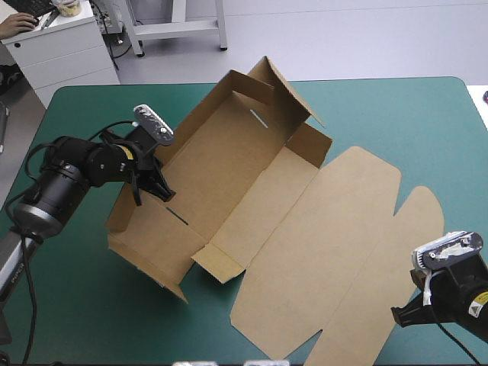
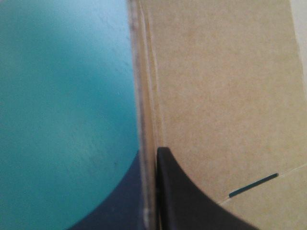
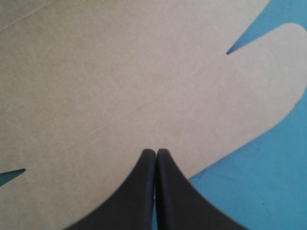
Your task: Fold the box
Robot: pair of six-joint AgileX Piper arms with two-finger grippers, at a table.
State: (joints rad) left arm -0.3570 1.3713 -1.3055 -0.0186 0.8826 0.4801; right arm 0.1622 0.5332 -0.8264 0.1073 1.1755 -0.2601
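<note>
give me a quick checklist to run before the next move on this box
1. Left gripper pinching the box by its long wall: ok.
2. That wall raised: ok.
3. Far end wall up: ok.
4. Near end flap tucked: not ok, loose at the open corner.
5. Lid flat on the table: ok.
6. Right gripper free: ok, shut on nothing, over the lid's edge.

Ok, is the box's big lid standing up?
No, the lid of the box lies flat on the teal-green cover.
</note>
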